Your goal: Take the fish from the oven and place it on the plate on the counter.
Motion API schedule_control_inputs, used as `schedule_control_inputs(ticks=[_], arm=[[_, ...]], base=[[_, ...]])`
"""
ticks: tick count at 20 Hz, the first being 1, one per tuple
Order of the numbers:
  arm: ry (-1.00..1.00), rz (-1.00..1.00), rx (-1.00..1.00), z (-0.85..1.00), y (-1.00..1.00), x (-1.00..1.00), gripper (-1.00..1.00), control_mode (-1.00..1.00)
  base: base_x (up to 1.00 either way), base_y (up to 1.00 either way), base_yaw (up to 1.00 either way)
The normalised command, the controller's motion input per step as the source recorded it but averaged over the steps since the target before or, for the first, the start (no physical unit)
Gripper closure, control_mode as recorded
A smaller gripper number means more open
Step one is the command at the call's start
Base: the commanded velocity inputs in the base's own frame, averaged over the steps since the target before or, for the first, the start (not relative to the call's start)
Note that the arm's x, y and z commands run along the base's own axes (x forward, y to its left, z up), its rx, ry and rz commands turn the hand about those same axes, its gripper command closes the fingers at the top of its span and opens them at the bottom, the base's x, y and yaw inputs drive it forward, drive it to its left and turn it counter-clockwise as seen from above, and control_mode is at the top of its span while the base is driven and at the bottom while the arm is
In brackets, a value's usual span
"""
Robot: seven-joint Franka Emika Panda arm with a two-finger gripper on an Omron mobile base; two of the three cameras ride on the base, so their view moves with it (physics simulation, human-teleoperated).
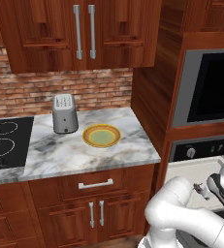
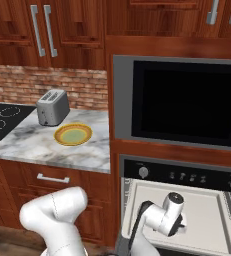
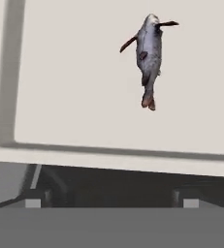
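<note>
Fish (image 3: 148,58): one, slender, grey-silver, lying on a pale tray (image 3: 74,97) pulled out from the oven (image 2: 179,175). In the hand view its long axis runs nearly top to bottom of the picture, slightly tilted; head toward the top, reddish tail toward the bottom, dark fins sticking out to either side near the head. It sits in the left part of the tray, apart from the tray's raised rim.

Fingers: not distinct in any view; the hand (image 2: 174,217) hangs over the tray, above the fish and clear of it. How wide the fingers stand cannot be told; nothing is seen held.

Plate (image 1: 101,135): one, round, yellow-orange rim, pale green centre, bare, on the marble surface (image 1: 60,155), just right of a steel toaster (image 1: 64,114) and well left of the oven.

Cooktop (image 1: 7,143): black glass, at the surface's left end.

Black glass unit (image 2: 187,102): grey-framed, built in above the oven's knob strip.
</note>
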Motion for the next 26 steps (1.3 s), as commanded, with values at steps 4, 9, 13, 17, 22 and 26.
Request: schedule_control_inputs(ticks=[4,9,13,17,22,26], arm=[[0.09,-0.05,-0.05,0.89,-0.36,0.26,-1.00,-1.00],[-0.04,0.01,0.05,0.27,-0.18,0.40,-1.00,-1.00],[-0.16,0.02,0.09,-0.10,-0.32,0.23,-1.00,-1.00],[-0.11,0.01,0.01,-0.19,-0.12,0.34,-1.00,-1.00],[-0.02,0.00,0.00,-0.29,0.00,0.50,-1.00,-1.00],[0.00,0.00,0.00,-0.46,0.00,0.48,-1.00,-1.00]], base=[[0.00,0.00,0.00],[0.00,0.00,0.00],[0.00,0.00,0.00],[0.00,0.00,0.00],[0.00,0.00,0.00],[0.00,0.00,0.00]])
